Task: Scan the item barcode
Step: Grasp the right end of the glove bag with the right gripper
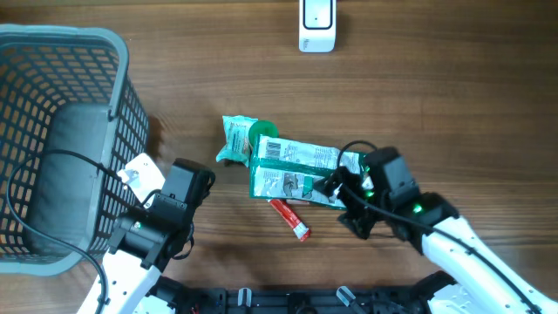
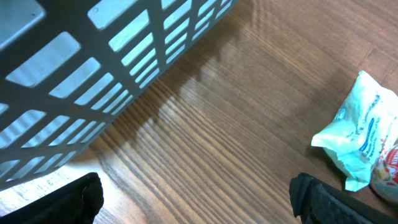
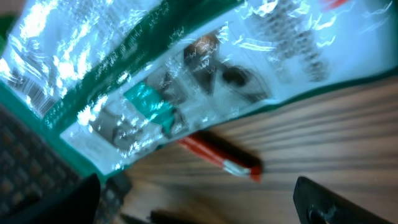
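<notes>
Jaws: left gripper open, empty; right gripper open at green packet | Risk: glossy wrap may slip; red tube may get pinched too.

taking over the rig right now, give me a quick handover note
Left pincer: open, empty, beside the basket.
Right pincer: open, holding nothing, at the right end of the green package.
Things: the green package lies flat in the middle, with a pale crinkled packet at its left end and a red tube on its near side. The white scanner sits at the far edge, apart from all of them.
Done: no sign of a scan; nothing is held or at the scanner.
Left: grip an item and bring its barcode to the scanner.
</notes>
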You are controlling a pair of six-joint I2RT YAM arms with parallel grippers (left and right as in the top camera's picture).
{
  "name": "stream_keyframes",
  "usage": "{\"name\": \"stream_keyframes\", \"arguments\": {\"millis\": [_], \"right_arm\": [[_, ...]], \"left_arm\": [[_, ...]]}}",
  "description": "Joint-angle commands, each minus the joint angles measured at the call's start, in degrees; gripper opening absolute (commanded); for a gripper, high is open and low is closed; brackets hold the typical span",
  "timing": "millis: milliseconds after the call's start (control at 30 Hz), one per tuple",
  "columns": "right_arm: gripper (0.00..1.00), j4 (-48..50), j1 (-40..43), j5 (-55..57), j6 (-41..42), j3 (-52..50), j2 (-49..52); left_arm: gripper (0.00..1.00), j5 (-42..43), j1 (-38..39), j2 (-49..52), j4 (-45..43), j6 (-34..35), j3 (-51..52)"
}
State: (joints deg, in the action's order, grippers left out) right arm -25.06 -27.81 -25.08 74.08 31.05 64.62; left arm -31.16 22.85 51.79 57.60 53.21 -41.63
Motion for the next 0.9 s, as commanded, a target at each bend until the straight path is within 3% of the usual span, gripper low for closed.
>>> {"name": "stream_keyframes", "arguments": {"millis": [0, 133, 333, 633, 800, 833, 867], "right_arm": [[0.99, 13.3, -6.6, 6.8, 11.1, -5.6, -1.9], [0.95, 16.5, -12.8, 19.5, 23.2, -9.7, -1.8], [0.89, 17.5, -12.9, 28.6, 35.8, -10.9, -1.4], [0.87, 33.4, -12.9, 24.8, 38.3, -10.9, 15.2], [0.59, 40.2, -12.9, 24.6, 38.3, -10.9, 22.8], [0.30, 40.3, -12.9, 25.8, 36.8, -10.9, 23.5], [0.15, 40.6, -12.8, 27.0, 34.2, -10.9, 23.5]], "left_arm": [[1.00, -0.2, -0.3, -0.4, 0.0, -0.5, 0.2], [1.00, -0.2, -0.3, -0.4, 0.0, -0.5, 0.2], [1.00, -0.2, -0.3, -0.4, 0.0, -0.5, 0.2], [1.00, -0.2, -0.3, -0.4, 0.0, -0.5, 0.2], [1.00, -0.2, -0.3, -0.4, 0.0, -0.5, 0.2], [1.00, -0.2, -0.3, -0.4, 0.0, -0.5, 0.2], [1.00, -0.2, -0.3, -0.4, 0.0, -0.5, 0.2]]}}
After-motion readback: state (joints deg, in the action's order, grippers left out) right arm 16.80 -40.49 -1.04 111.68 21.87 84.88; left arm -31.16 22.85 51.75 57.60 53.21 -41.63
